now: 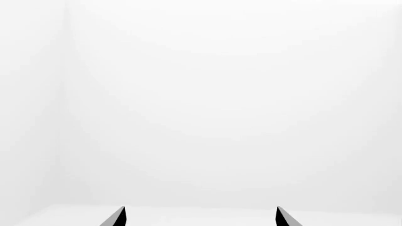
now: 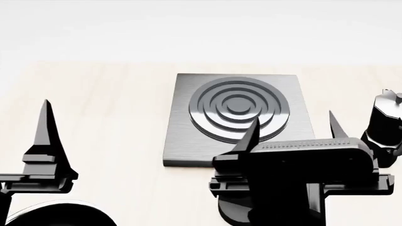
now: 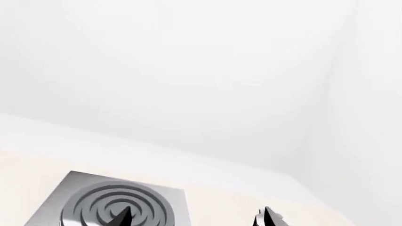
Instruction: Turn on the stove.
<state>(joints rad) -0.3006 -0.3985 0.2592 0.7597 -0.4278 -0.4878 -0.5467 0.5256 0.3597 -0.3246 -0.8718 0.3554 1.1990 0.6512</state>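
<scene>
The stove is a flat square grey metal slab on the pale wooden counter, with a raised ring burner in its middle. My right gripper hovers open over the slab's near right part and hides that corner. One fingertip stands in front of the burner's near edge. In the right wrist view the stove lies under the open right gripper. My left gripper is open and empty, facing a white wall. One of its fingers shows left of the stove, well apart from it.
A black moka pot stands at the right edge, close to the right gripper. A dark round shape sits at the bottom left below the left arm. White walls rise behind the counter.
</scene>
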